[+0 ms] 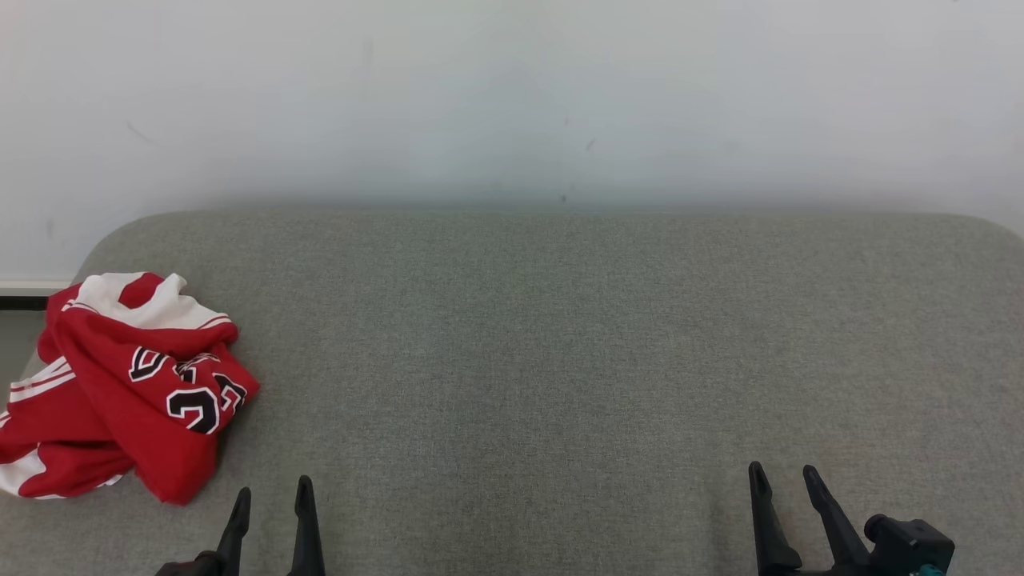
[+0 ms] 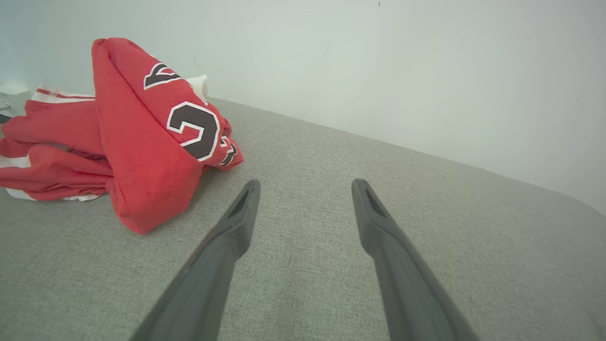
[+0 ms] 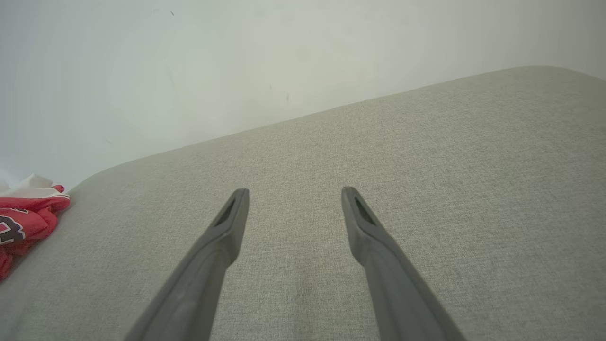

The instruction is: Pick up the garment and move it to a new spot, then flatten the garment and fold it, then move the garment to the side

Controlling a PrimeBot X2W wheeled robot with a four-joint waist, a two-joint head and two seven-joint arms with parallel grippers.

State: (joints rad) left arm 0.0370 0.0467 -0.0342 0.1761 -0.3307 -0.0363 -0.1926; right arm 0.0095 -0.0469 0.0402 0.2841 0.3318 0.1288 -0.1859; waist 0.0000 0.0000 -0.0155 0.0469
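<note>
A red garment [image 1: 120, 384] lies crumpled in a loose heap at the left end of a grey woven surface [image 1: 560, 360], near its rounded back corner. It is a sports-style top in bright red cloth, with white panels and thin white stripes along some edges. Black characters outlined in white sit on the uppermost fold, bent by creases so they cannot be read whole. That top layer drapes over the pile and ends in a rounded lobe pointing toward the near edge. White trim peeks out at the back and underneath.
</note>
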